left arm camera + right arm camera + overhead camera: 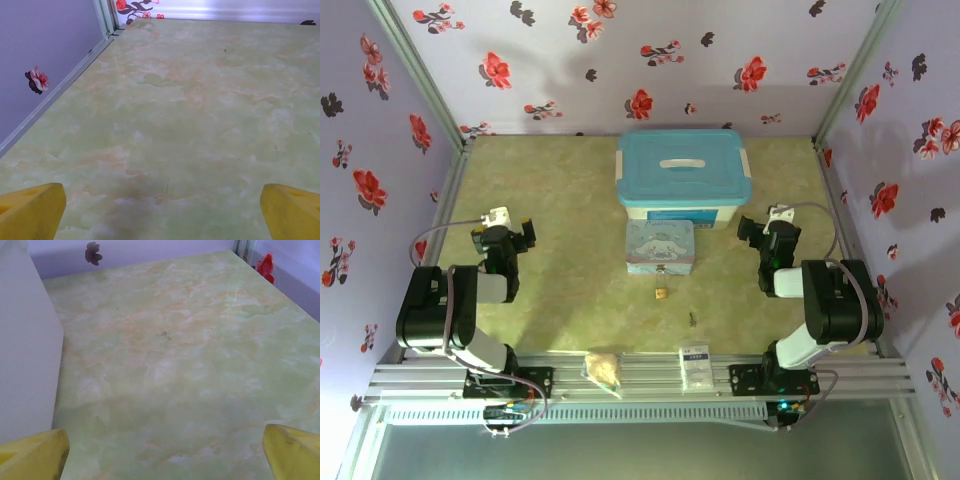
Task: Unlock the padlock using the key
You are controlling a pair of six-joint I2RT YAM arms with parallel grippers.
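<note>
Fig., top view, near to far. On the near rail sit a snack bag (603, 368) and a white packet (695, 362), neither part of the task. Just beyond, on the green marbled surface (570, 200), lies the key (693, 319), a tiny dark sliver. A little further and slightly to the left, apart from it, is the brass-gold padlock (661, 293), just in front of the cartoon tin (660, 247); its shackle is too small to tell whether it is shut. Behind the tin stands a blue-lidded storage box (683, 180). The left pincer (504, 234) and right pincer (763, 232) sit about level w/ the tin, one to each side, well apart from key and padlock. Wrist views: yellow fingertips (30, 212) of the left and fingertips (292, 452) of the right stand at the frame corners, jaws wide apart, bare surface btwn them. Progress, as judged: no step done yet, since the key is not picked up, the padlock not held, the key not in the lock. Left to do: grasp key, steady padlock, insert, turn, free shackle.
</note>
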